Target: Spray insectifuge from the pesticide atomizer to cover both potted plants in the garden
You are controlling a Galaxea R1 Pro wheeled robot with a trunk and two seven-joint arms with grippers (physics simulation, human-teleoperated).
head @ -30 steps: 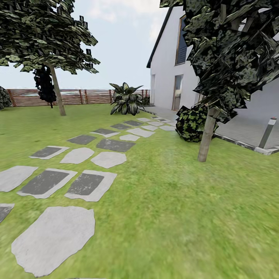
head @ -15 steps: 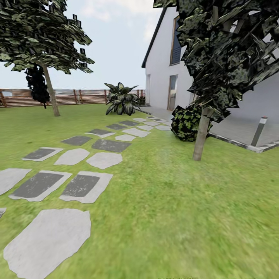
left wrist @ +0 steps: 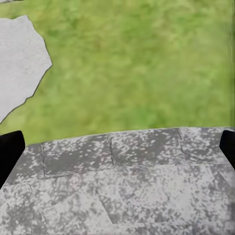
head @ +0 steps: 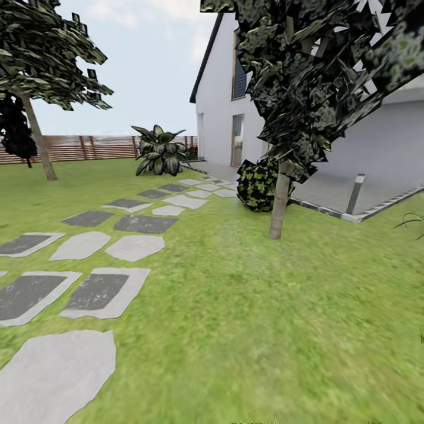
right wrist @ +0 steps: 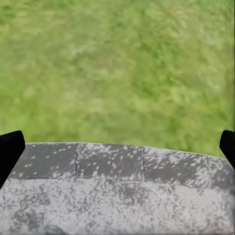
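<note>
Fingers of both grippers sit wide apart, empty, over mottled grey paving (left wrist: 127, 191); expect a light, slick bottle, so grip mid-body.

A green lawn (head: 253, 318) fills the lower frame; grey stepping stones (head: 97, 290) run lower left toward a white gabled house (head: 227, 106) upper centre, brown slatted fence (head: 88, 147) at left.

A green lawn (head: 253, 330) fills the lower frame. Grey stepping stones (head: 103, 291) run from the lower left toward a white house (head: 221, 100) at upper centre. A thin-trunked tree (head: 280, 200) stands right of centre, in front of a round dark bush (head: 256, 185). A grey bollard lamp (head: 355, 193) stands at right, a brown slatted fence (head: 88, 147) at left.
</note>
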